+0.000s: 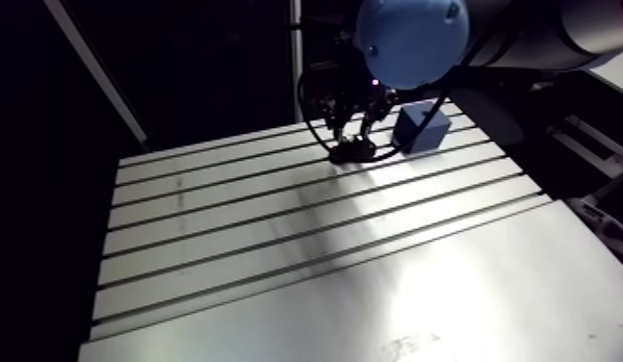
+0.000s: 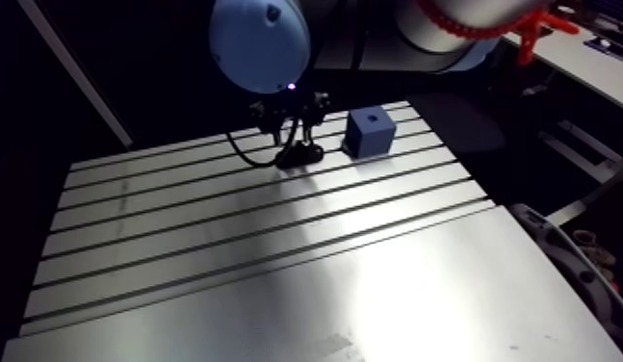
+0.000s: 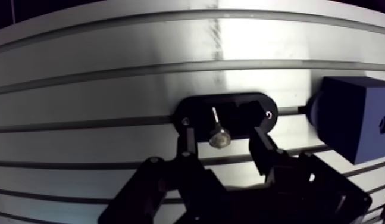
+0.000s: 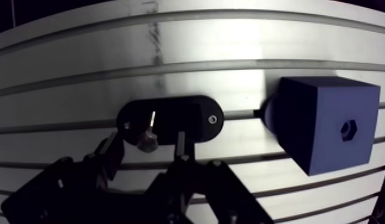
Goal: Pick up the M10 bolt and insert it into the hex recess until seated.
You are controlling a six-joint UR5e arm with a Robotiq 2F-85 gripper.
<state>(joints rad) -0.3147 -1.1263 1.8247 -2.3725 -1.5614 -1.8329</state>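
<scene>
In the arm view I have the gripper (image 1: pixel 358 120) down low over the slotted aluminium table (image 1: pixel 276 241), in the upper middle of the frame. Just to its right in the frame stands the blue cube (image 1: pixel 421 128).

In the wrist view the M10 bolt (image 3: pixel 219 137) stands upright in a black oval holder (image 3: pixel 245 113) that sits flat on the table across one of the slots. The bolt's head is toward the gripper and its thin bright shank points away. The two fingers (image 3: pixel 257 143) are spread, one on each side of the bolt head. I see a dark gap on both sides, so nothing is clamped. The cube is beside the holder, close to its rounded end. The hex recess (image 4: pixel 348 128) is a small dark hexagon in the cube's lit face, and I cannot see anything in it.
</scene>
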